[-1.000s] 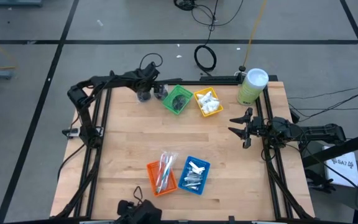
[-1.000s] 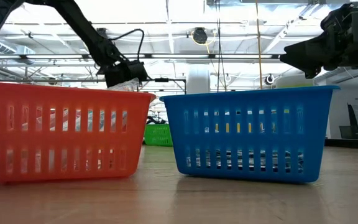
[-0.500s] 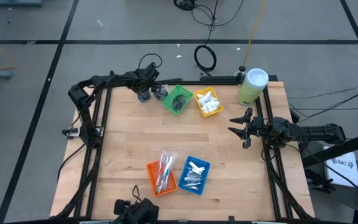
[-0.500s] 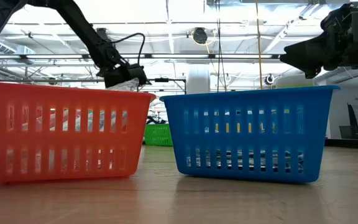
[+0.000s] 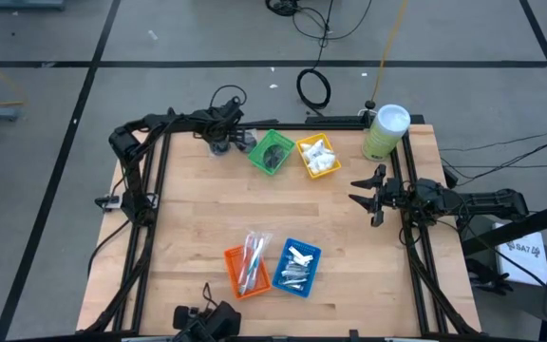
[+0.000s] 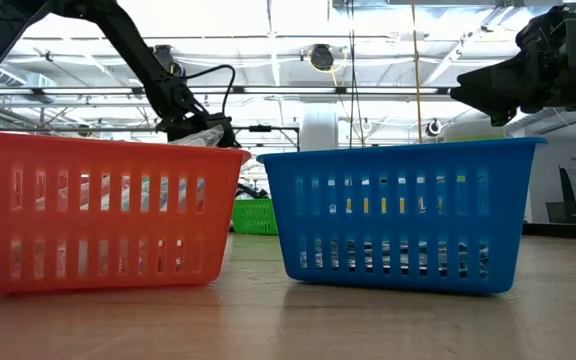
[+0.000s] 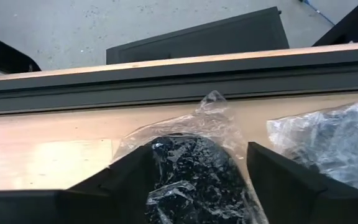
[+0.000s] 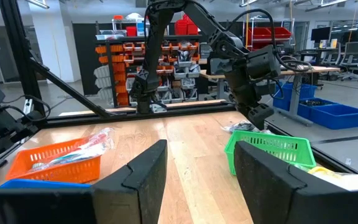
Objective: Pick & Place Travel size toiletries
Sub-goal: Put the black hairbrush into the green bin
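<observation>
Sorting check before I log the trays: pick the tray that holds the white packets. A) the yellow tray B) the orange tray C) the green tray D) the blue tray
A. In the high view the white packets lie in the yellow tray at the far edge of the table, right beside the green tray, which holds only dark things.

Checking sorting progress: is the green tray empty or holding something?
Holding something: the high view shows dark items inside the green tray.
</observation>
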